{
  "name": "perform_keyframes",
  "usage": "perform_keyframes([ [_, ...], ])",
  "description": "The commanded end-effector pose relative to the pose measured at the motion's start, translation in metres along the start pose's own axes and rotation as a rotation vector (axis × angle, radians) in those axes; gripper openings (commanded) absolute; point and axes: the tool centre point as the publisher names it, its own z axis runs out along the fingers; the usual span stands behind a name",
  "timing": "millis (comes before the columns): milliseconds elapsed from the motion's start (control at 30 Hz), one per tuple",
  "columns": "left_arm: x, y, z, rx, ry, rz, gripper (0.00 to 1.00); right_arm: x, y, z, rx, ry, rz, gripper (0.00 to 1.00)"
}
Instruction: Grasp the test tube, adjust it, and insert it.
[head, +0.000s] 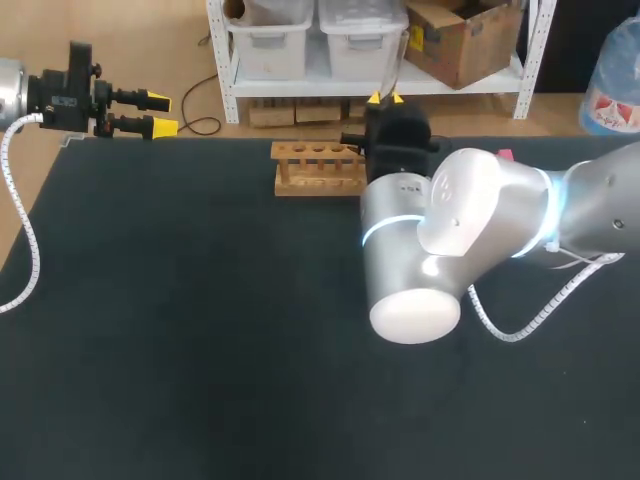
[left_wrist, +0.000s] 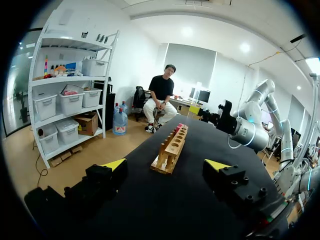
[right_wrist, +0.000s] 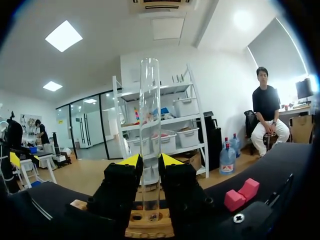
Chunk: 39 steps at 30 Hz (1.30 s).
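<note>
The right pincer (right_wrist: 150, 161) grips the upright test tube (right_wrist: 149, 110) at the wooden rack (head: 318, 168). The left pincer (head: 160, 113) hangs released.

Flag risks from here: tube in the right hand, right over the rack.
1. The right hand grips the tube low, with most of it standing above. If its end catches the rack, it may tilt or slip.
2. The rack looks unfixed, so a sideways push could shift it.
3. In the head view the right arm hides one end of the rack, so alignment is hard to check there.
</note>
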Motion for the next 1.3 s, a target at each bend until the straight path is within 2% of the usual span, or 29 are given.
perform_keyframes([
  [33,0.001,0.001,0.000,0.001,-0.003,0.003,1.00,-0.001,-0.004,0.000,-0.229,-0.001,0.000,0.00],
  [733,0.001,0.001,0.000,0.001,-0.003,0.003,1.00,0.018,-0.006,0.010,-0.274,0.036,-0.021,0.00],
  [1300,0.001,0.001,0.000,0.001,-0.003,0.003,1.00,0.040,-0.006,0.007,-0.295,0.088,-0.023,0.00],
])
